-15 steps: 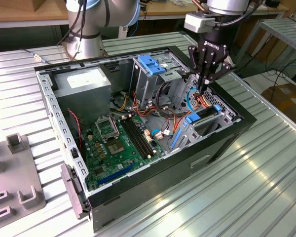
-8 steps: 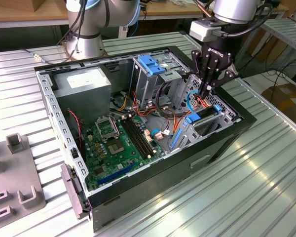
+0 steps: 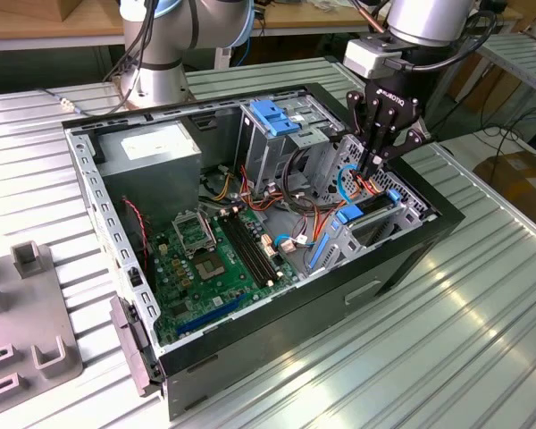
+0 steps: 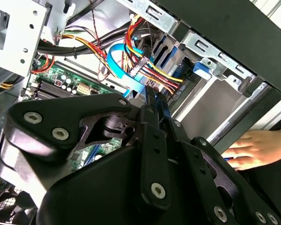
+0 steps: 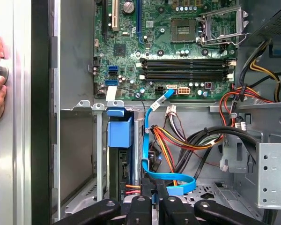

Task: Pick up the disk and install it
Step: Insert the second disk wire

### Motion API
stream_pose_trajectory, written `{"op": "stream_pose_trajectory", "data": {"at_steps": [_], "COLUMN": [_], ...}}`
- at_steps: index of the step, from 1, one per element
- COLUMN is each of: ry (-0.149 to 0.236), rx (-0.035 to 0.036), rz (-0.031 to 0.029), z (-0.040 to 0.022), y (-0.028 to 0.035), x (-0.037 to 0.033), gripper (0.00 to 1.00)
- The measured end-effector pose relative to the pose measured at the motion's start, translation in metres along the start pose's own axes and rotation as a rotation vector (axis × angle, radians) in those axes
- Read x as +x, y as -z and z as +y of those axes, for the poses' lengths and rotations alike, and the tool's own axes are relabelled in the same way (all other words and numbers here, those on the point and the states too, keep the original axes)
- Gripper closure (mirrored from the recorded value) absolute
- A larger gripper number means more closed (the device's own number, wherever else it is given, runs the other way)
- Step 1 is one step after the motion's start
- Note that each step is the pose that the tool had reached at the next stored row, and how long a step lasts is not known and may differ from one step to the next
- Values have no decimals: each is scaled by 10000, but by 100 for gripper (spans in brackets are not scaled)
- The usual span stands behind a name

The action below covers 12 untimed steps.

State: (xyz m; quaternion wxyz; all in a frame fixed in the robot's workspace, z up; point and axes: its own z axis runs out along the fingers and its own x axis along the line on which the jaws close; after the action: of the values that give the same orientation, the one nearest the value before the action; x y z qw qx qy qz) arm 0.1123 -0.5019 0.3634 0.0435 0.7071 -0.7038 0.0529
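The black, angular gripper (image 3: pixel 376 165) hangs at upper right of the exterior view inside the open computer case (image 3: pixel 250 344), its thin fingers drawn close together over the drive bay, where the disk (image 5: pixel 119 161) sits edge-on in the metal cage with a blue plastic rail (image 5: pixel 119 131) on top. Glossy blue ribbon cable (image 5: pixel 152 140) and red-yellow wire bundles (image 5: pixel 178 140) crowd the fingers beside the green motherboard (image 3: pixel 210 259); a hand (image 4: pixel 250 150) rests on the ribbed metal table (image 3: pixel 429 357) outside the case

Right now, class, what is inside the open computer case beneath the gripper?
Beneath the gripper lie coloured cables, a blue ribbon cable and a drive bay with a blue latch. The gripper covers whatever sits directly under its fingers.
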Motion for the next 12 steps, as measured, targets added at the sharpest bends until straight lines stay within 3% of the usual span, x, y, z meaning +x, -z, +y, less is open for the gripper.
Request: {"op": "stream_pose_trajectory", "data": {"at_steps": [8,12], "ry": [-1,15], "rx": [0,14], "rz": [0,-6], "z": [13,89], "y": [0,1], "x": [0,0], "gripper": [84,84]}}
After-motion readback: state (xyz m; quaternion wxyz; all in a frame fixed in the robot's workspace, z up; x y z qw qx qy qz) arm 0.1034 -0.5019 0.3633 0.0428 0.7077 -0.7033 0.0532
